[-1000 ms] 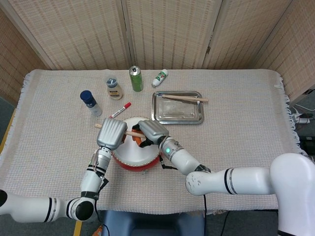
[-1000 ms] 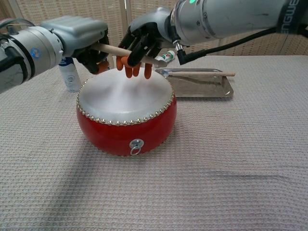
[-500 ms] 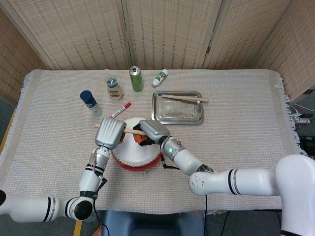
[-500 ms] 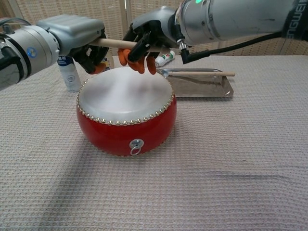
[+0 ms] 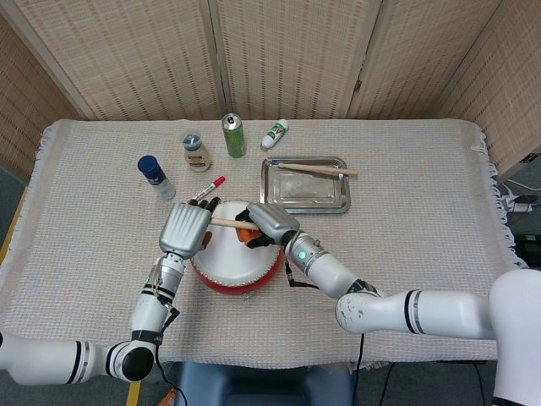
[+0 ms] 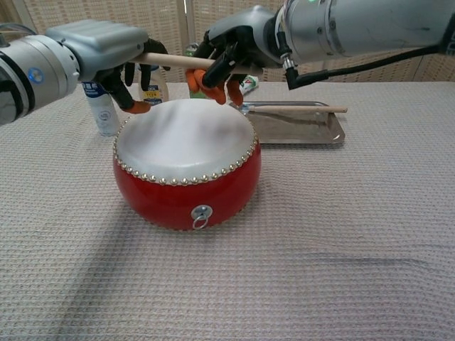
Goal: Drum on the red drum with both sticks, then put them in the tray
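The red drum [image 5: 237, 264] [image 6: 186, 186] with its white skin stands at the front middle of the table. Just above its far edge a wooden drumstick [image 5: 224, 223] [image 6: 170, 60] lies level between my two hands. My right hand [image 5: 269, 223] [image 6: 238, 44] grips the stick's right end. My left hand [image 5: 184, 230] [image 6: 92, 41] is over the stick's left end with its fingers spread and hanging down. A second drumstick [image 5: 319, 169] [image 6: 295, 109] lies in the steel tray [image 5: 300, 201] [image 6: 335, 135] behind and to the right of the drum.
Behind the drum stand a blue-capped bottle [image 5: 155, 176], a squat bottle [image 5: 196, 152], a green can [image 5: 234, 135] and a white tube [image 5: 275, 134]. A red marker [image 5: 207, 189] lies close to my left hand. Woven cloth covers the table.
My right hand rose slightly with the stick. My left hand's fingers uncurled from it while my right hand closed on its end. The stick's tip no longer pokes out left of my left hand.
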Action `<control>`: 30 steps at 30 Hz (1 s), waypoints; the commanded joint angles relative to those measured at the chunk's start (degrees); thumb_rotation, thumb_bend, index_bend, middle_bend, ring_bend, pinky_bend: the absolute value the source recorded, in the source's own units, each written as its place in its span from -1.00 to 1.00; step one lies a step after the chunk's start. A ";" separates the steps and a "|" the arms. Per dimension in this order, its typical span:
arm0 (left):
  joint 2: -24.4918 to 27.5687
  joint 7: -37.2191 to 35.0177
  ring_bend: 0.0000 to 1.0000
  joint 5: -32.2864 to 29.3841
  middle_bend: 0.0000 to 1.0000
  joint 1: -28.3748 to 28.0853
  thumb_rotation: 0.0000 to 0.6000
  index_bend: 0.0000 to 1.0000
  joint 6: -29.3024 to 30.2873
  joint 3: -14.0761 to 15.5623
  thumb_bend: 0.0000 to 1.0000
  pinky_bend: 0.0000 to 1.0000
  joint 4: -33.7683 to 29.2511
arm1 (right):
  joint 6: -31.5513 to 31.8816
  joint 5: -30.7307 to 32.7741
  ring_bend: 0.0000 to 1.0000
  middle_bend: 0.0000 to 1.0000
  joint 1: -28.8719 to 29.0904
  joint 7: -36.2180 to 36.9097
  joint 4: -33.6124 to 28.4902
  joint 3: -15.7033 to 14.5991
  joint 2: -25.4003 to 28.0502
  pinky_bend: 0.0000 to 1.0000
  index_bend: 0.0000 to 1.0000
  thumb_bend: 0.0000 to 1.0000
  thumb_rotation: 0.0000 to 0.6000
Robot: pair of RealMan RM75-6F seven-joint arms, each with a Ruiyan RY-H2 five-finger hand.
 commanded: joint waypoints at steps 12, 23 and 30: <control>2.56 -2.48 -0.81 -1.40 -0.78 0.47 1.00 -1.00 -0.10 -1.41 -0.41 -0.41 -1.62 | -0.53 -3.50 0.28 0.53 -3.53 1.63 -1.64 -0.32 4.19 0.42 0.76 1.00 1.00; 5.81 -6.13 -0.86 -2.67 -0.83 1.71 1.00 -1.00 -0.61 -2.61 -0.41 -0.45 -1.90 | -1.81 -4.75 0.28 0.53 -6.75 2.04 -1.66 -2.68 9.38 0.42 0.76 1.00 1.00; 7.57 -9.35 -0.86 -0.45 -0.83 3.45 1.00 -1.00 -0.18 -1.93 -0.42 -0.46 -2.10 | -4.42 -5.46 0.28 0.53 -8.96 3.52 2.82 -4.30 10.84 0.42 0.76 1.00 1.00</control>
